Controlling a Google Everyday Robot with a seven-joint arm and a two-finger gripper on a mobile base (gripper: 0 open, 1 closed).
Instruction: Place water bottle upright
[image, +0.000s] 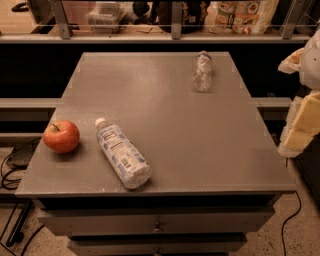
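1. End effector (301, 131): located at the right edge of the view, just off the right side of the tabletop (200, 150) and above floor level. It holds nothing. It is open.
2. Water bottle (202, 71): clear and ribbed, lying on its side on the tabletop, left of the end effector and farther back, well apart from it. Its cap end points to the rear edge. No label text is readable.
3. 2nd bottle (122, 154): lying down, far left of the end effector and nearer the front edge, white cap pointing back-left. Its white-and-blue label carries print too small to read.
4. Apple (61, 136): red, left of the 2nd bottle, farthest from the end effector.
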